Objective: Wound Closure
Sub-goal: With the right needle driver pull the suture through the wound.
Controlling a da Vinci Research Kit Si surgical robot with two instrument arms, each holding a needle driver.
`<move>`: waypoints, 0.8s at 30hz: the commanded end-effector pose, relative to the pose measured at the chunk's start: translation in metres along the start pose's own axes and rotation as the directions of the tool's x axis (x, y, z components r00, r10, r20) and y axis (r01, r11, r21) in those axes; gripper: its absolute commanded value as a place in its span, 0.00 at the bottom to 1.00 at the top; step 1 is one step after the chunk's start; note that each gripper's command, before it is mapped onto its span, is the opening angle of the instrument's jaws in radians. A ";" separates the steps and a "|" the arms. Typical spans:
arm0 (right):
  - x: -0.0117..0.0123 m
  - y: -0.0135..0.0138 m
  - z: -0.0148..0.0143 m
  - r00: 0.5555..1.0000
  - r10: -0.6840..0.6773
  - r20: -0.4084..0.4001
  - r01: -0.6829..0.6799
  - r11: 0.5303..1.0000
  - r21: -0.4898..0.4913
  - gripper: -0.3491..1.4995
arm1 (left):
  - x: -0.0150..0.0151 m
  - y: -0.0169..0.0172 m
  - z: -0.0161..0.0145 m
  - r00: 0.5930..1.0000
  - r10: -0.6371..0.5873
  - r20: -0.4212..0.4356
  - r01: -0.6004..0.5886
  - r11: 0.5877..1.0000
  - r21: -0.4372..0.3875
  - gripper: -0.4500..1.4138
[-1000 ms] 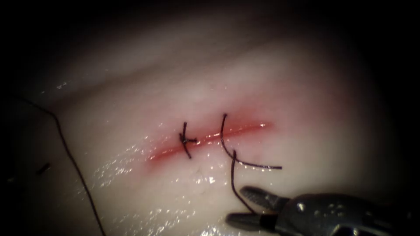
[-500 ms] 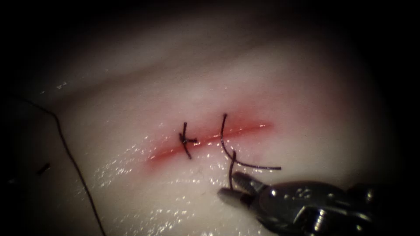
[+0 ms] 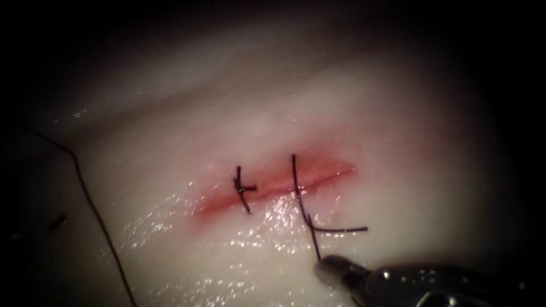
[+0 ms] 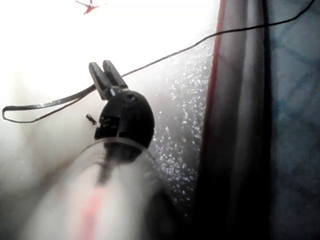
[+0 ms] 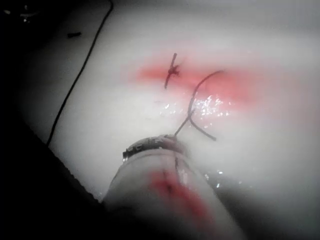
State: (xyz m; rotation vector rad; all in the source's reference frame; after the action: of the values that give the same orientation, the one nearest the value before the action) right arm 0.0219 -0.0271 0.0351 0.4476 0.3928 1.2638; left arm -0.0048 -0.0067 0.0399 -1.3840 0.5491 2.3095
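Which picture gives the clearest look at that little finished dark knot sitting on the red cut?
The endoscope view: the small dark tied knot lies unobstructed across the red cut in the pale tissue, left of the newer thread loop. The right wrist view shows it blurrier; the left wrist view hardly at all.

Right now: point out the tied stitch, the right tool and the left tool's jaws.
tied stitch (image 3: 243, 187): endoscope view, on its knot over the cut.
right tool (image 3: 335, 269): endoscope view, at its jaw tips, shut on the thread.
left tool (image 4: 107, 79): left wrist view, at its jaws, shut on the thread.
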 end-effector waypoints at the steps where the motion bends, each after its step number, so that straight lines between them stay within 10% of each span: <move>1: -0.0005 -0.0006 0.0001 1.000 0.003 0.002 -0.003 1.000 0.015 0.00 | -0.0004 0.0006 0.0005 1.000 -0.001 0.000 0.001 1.000 -0.001 0.00; 24: -0.0029 -0.0013 -0.0040 0.999 -0.021 0.039 0.018 0.998 0.068 0.00 | -0.0004 0.0005 0.0006 1.000 -0.001 0.001 0.001 1.000 -0.005 0.00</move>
State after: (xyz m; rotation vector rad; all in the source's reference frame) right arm 0.0195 -0.0296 0.0306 0.5272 0.4049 1.2240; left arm -0.0048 -0.0065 0.0400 -1.3833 0.5450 2.3126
